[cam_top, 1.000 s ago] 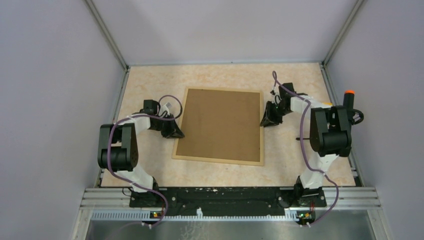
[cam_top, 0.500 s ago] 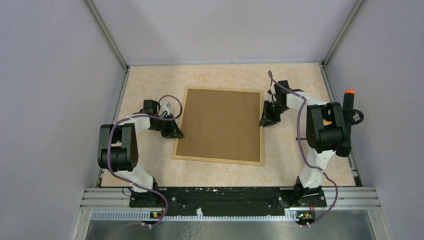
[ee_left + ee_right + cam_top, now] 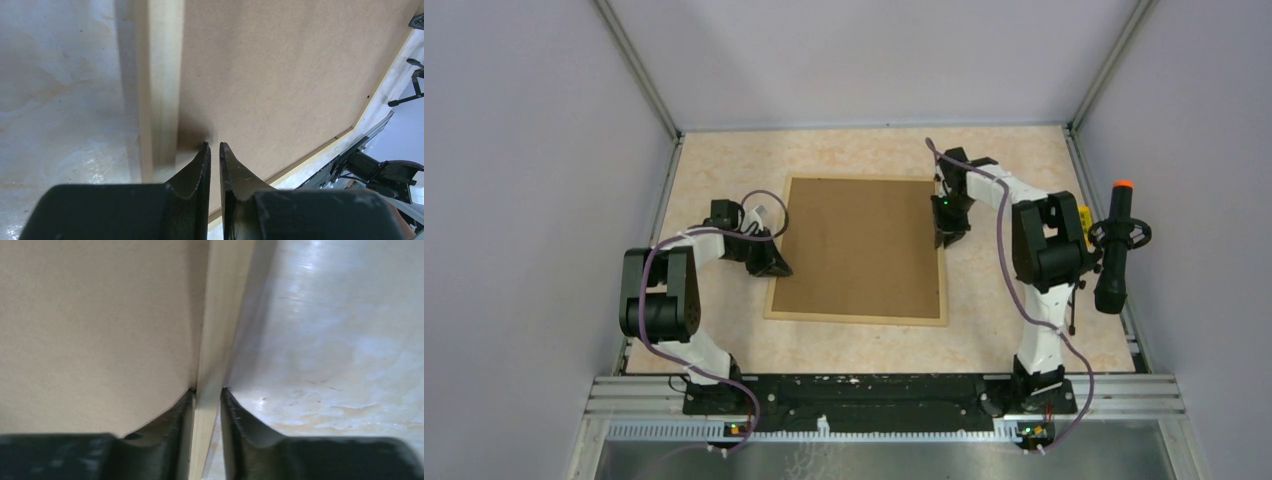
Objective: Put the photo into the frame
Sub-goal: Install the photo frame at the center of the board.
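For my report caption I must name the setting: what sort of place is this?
Probably a robot test cell: plain grey walls box in a table, two arms are bolted to a metal rail at its near edge, and a frame lies between them.

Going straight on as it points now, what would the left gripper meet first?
The left gripper would probably meet the brown backing board just inside the frame's moulding; its fingers look almost on it, depth unclear.
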Robot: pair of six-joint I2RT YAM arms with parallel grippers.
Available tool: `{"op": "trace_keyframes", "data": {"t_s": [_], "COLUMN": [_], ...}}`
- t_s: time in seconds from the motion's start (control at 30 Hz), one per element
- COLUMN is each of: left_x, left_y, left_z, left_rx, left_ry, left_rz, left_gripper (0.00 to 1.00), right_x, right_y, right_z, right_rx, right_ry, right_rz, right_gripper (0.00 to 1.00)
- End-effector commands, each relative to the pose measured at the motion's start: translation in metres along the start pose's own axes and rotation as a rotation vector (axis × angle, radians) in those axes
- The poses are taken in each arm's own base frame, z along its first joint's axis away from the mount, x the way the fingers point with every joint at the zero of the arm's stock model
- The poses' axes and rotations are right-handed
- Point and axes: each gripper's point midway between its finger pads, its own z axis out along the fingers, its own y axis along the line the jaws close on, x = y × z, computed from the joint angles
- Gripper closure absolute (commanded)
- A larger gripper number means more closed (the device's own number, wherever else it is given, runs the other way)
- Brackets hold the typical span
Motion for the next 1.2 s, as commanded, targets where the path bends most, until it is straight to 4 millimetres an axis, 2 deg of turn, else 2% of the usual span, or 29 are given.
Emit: {"op": "trace_keyframes", "data": {"t_s": [0.0,0.07,0.13,0.23,0.33,0.4,0.47,0.53,0.6,0.67,0.73,0.8,0.9,1.0,1.17], "left_x": [0.008,0.008,0.007,0.006,0.004,0.002,0.001,-0.001,-0.006,-0.023,-0.041,-0.062,-0.081,-0.091,-0.086], "left_y": [0.009,0.009,0.009,0.011,0.011,0.011,0.010,0.006,-0.001,-0.007,-0.011,-0.006,0.006,0.018,0.035], "left_z": [0.005,0.005,0.004,0.003,0.001,-0.001,-0.002,-0.004,-0.010,-0.020,-0.030,-0.035,-0.030,-0.022,-0.007], "left_rx": [-0.020,-0.021,-0.027,-0.045,-0.049,-0.058,-0.059,-0.045,-0.037,-0.052,-0.071,-0.097,-0.096,-0.081,-0.099], "left_ry": [0.023,0.022,0.018,0.013,0.003,-0.007,-0.014,-0.016,-0.036,-0.086,-0.144,-0.208,-0.230,-0.215,-0.160], "left_rz": [0.014,0.013,0.013,0.012,0.015,0.019,0.024,0.025,0.037,0.049,0.047,0.028,-0.053,-0.107,-0.109], "left_gripper": [0.84,0.84,0.84,0.85,0.85,0.85,0.85,0.82,0.70,0.56,0.48,0.41,0.41,0.43,0.48], "right_x": [-0.005,-0.018,-0.032,-0.042,-0.039,-0.038,-0.035,-0.037,-0.045,-0.056,-0.069,-0.078,-0.088,-0.102,-0.123], "right_y": [0.042,0.078,0.085,0.062,0.027,0.013,0.010,0.012,0.013,0.012,0.018,0.022,0.026,0.026,0.020], "right_z": [0.031,-0.003,-0.038,-0.072,-0.079,-0.079,-0.073,-0.067,-0.059,-0.053,-0.043,-0.028,-0.012,-0.009,-0.011], "right_rx": [0.028,-0.108,-0.136,-0.133,-0.119,-0.102,-0.094,-0.111,-0.112,-0.109,-0.142,-0.167,-0.202,-0.219,-0.251], "right_ry": [-0.040,-0.102,-0.182,-0.247,-0.276,-0.290,-0.275,-0.263,-0.277,-0.289,-0.313,-0.310,-0.293,-0.316,-0.347], "right_rz": [-0.166,-0.174,-0.168,-0.128,-0.062,-0.037,-0.043,-0.057,-0.057,-0.048,-0.048,-0.038,-0.032,-0.021,0.010], "right_gripper": [0.69,0.55,0.42,0.38,0.44,0.50,0.56,0.56,0.54,0.52,0.52,0.53,0.55,0.57,0.59]}}
